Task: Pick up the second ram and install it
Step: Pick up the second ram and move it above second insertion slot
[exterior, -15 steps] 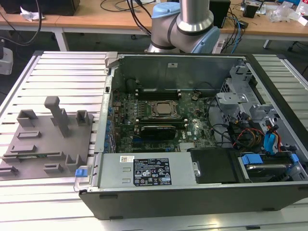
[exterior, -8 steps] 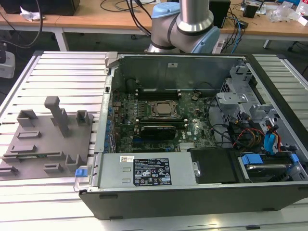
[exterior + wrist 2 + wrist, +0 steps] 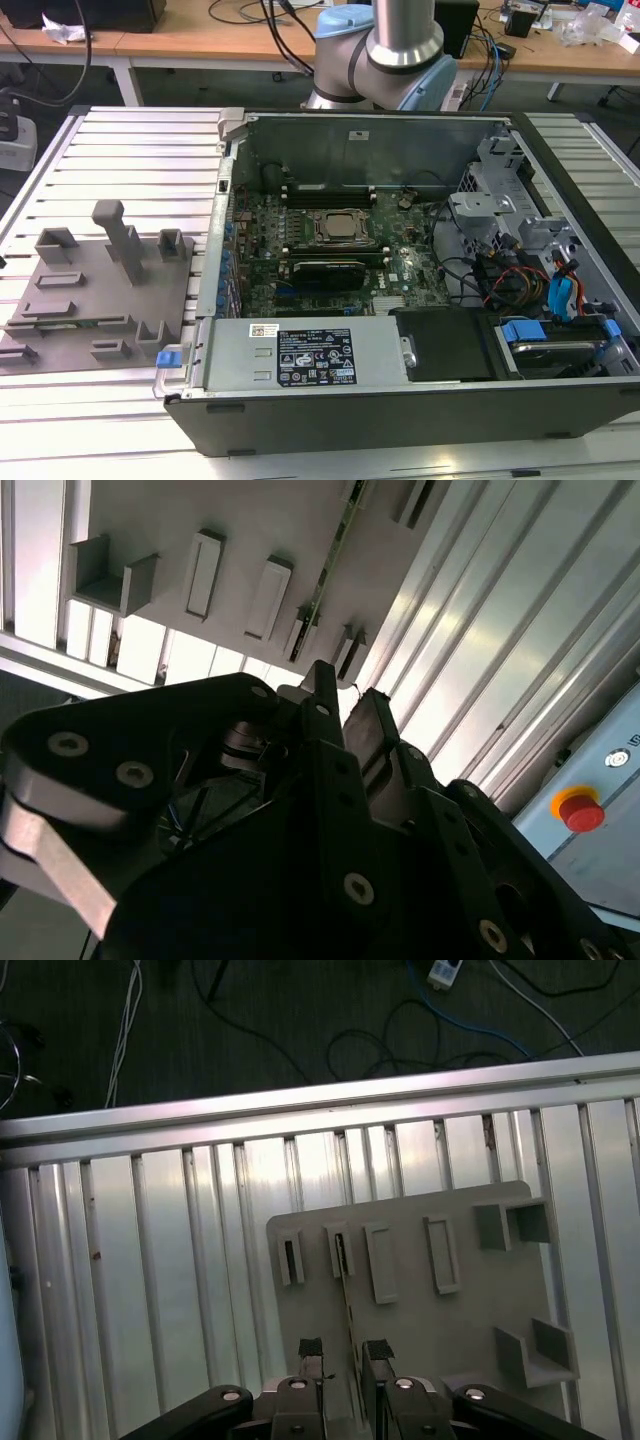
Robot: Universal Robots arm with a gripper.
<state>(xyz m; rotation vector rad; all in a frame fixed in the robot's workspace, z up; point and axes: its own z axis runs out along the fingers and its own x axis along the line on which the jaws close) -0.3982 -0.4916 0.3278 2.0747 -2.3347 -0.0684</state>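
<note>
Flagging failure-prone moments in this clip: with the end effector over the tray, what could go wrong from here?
1. In the first wrist view, the second ram stands on edge and lines up between the fingertips of the open end effector. It seems nearer one of them, so closing could tip or skew it.
2. The grey tray has raised holders close by, and a fingertip might catch one.

Open air lies above the grey tray [image 3: 450, 1330], but raised ridges [image 3: 378, 1265] stand just beside the second ram [image 3: 346, 1298], leaving only narrow lanes either side for the partly open gripper [image 3: 342, 1352].
</note>
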